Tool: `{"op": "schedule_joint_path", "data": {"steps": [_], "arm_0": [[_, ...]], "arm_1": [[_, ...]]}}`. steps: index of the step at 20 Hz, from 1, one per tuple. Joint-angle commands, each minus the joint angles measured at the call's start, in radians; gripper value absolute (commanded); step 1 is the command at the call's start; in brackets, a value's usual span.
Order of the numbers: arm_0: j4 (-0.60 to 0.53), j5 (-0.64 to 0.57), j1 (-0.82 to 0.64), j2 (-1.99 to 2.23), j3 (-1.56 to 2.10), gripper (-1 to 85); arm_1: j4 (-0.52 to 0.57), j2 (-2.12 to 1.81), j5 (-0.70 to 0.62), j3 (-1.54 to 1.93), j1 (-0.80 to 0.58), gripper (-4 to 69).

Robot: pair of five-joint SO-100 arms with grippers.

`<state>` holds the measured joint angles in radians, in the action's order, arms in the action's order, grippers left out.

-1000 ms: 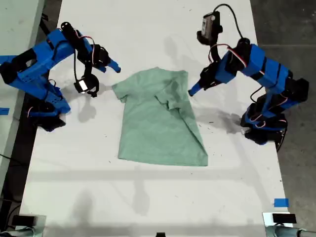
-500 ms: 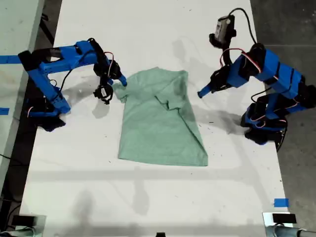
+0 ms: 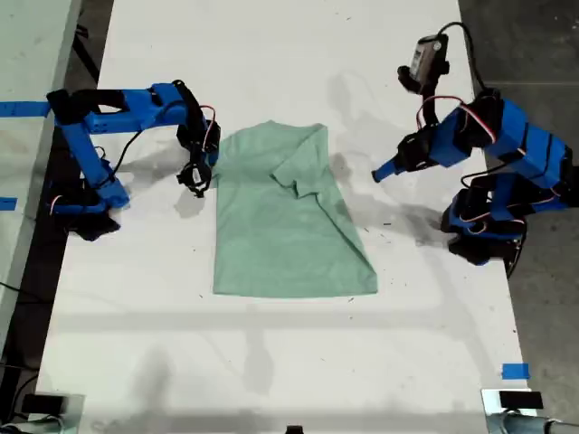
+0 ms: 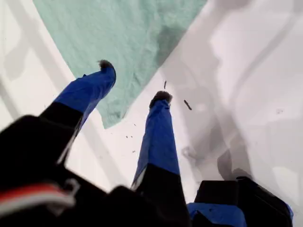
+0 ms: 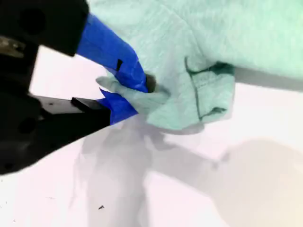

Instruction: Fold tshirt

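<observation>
The pale mint-green tshirt (image 3: pixel 289 226) lies flat mid-table, one side folded over its middle. My second gripper (image 3: pixel 204 165), on the arm at the exterior view's left, is down at the shirt's sleeve edge. In the second wrist view my second gripper (image 5: pixel 144 94) is shut on a bunch of tshirt (image 5: pixel 227 42) cloth beside the sleeve hem. My first gripper (image 3: pixel 381 173), on the arm at the exterior view's right, hangs off the shirt's edge. In its own wrist view my first gripper (image 4: pixel 134 81) is open and empty above a tshirt (image 4: pixel 123 33) corner and bare table.
The white table (image 3: pixel 271 362) ends in dark floor at the exterior view's right. Blue tape marks sit at the near right (image 3: pixel 514 371) and on the surface at the far left (image 3: pixel 23 108). Both arm bases (image 3: pixel 86 203) (image 3: pixel 484 240) stand beside the shirt.
My second gripper swung in from beside the shirt and closed on the sleeve, which now lies tucked in, leaving that edge straight. My first gripper drew back from the shirt toward the exterior view's right.
</observation>
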<state>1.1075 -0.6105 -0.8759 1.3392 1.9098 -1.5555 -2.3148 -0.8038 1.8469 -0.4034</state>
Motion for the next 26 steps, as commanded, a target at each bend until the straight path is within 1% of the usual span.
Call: {"op": "schedule_joint_path", "data": {"steps": [1, 5, 6, 8, 11, 13, 16, 17, 22, 24, 25, 26], "arm_0": [[0.048, 0.015, -0.034, 0.138, -0.008, 0.1], [0.152, 0.014, -0.089, 0.324, 0.0, 0.1], [0.172, 0.017, -0.087, 0.38, -0.014, 0.1], [0.209, 0.048, -0.037, 0.425, -0.106, 0.1], [0.209, 0.071, 0.083, 0.241, -0.368, 0.1], [0.264, 0.074, 0.138, 0.015, -0.629, 0.1], [0.328, 0.074, 0.169, -0.276, -0.977, 0.1], [0.318, 0.071, 0.169, -0.327, -1.023, 0.1], [0.181, 0.046, 0.173, -0.426, -1.026, 0.1], [0.144, 0.038, 0.181, -0.451, -1.028, 0.5], [0.129, 0.035, 0.189, -0.451, -1.029, 12.6], [0.114, 0.029, 0.201, -0.437, -1.031, 20.9]], "arm_1": [[0.034, -0.037, 0.008, 0.0, 0.009, 19.2], [0.035, -0.04, 0.008, 0.009, 0.008, 19.4], [0.035, -0.043, 0.011, 0.015, 0.008, 19.4], [0.035, -0.054, 0.017, 0.032, 0.008, 19.3], [0.04, -0.066, 0.028, 0.052, 0.008, 19.3], [0.04, -0.069, 0.034, 0.055, 0.014, 19.3], [0.038, -0.077, 0.046, 0.064, 0.023, 19.3], [0.038, -0.086, 0.052, 0.074, 0.026, 19.3], [0.052, -0.104, 0.063, 0.109, 0.028, 19.4], [0.061, -0.104, 0.066, 0.121, 0.028, 19.4], [0.067, -0.104, 0.067, 0.129, 0.028, 19.4], [0.074, -0.104, 0.069, 0.138, 0.028, 19.5]]}}
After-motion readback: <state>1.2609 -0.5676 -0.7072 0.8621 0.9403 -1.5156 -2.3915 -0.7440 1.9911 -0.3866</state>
